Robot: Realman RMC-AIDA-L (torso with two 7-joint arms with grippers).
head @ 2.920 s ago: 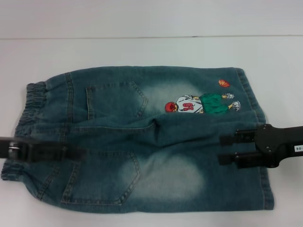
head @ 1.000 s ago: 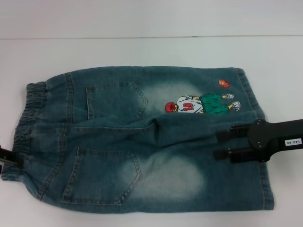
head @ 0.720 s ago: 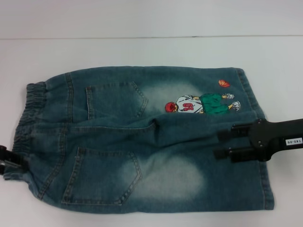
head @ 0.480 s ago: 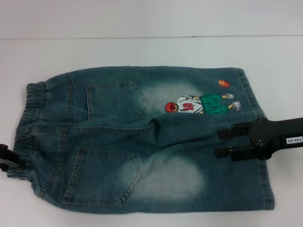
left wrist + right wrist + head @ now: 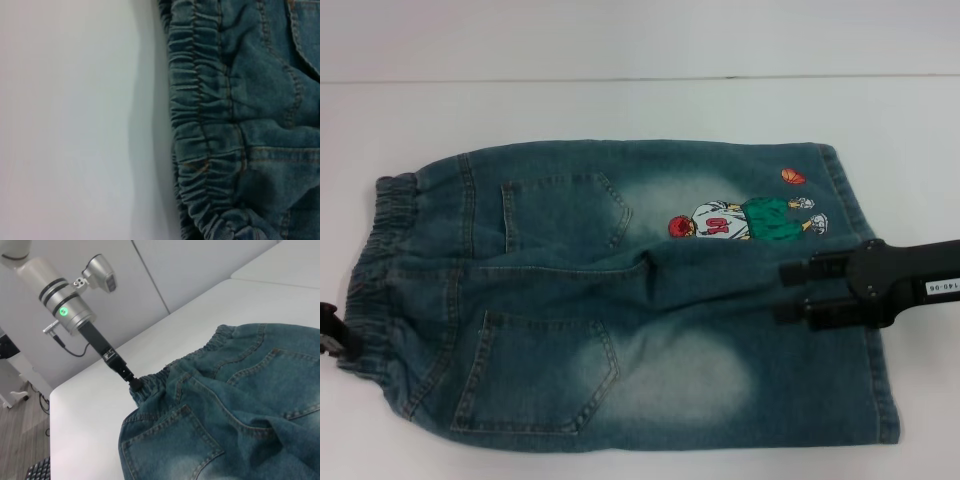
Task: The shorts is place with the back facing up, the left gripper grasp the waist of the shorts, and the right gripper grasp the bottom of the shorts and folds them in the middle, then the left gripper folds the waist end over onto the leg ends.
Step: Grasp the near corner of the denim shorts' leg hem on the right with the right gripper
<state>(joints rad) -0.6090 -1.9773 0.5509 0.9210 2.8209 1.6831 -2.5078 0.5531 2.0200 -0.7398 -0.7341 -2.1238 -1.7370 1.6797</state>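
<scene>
Flat on the white counter (image 5: 620, 100), back up, the shorts (image 5: 620, 300): waist (image 5: 375, 270) toward the robot's left, leg ends (image 5: 865, 250) toward its right. Over the shorts by the leg ends, just below the embroidered player (image 5: 745, 220), the right pincer (image 5: 798, 293), fingers apart above the denim. Barely a black tip of the left pincer (image 5: 332, 340) at the waist in the head view, but clear from the right wrist camera, down at the ruffled band (image 5: 150, 382), pinching it; only elastic gathers (image 5: 200, 150) beside bare counter from the left wrist.
</scene>
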